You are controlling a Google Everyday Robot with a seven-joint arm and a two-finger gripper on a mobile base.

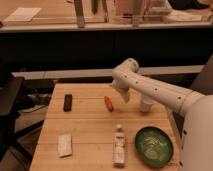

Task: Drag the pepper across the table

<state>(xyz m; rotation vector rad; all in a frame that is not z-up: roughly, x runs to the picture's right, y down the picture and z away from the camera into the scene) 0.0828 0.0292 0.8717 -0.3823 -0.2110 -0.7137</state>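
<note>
In my one camera view, the pepper (108,103) lies on the worktop (90,127) toward its far edge, between the black bar (67,102) and the end effector (123,95), which hangs just beside it. Whether the end effector is apart or together, I cannot tell.

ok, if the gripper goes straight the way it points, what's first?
Probably the table: the gripper points down just right of the pepper, so it likely meets bare wood beside it. Depth is unclear; it could clip the pepper.
</note>
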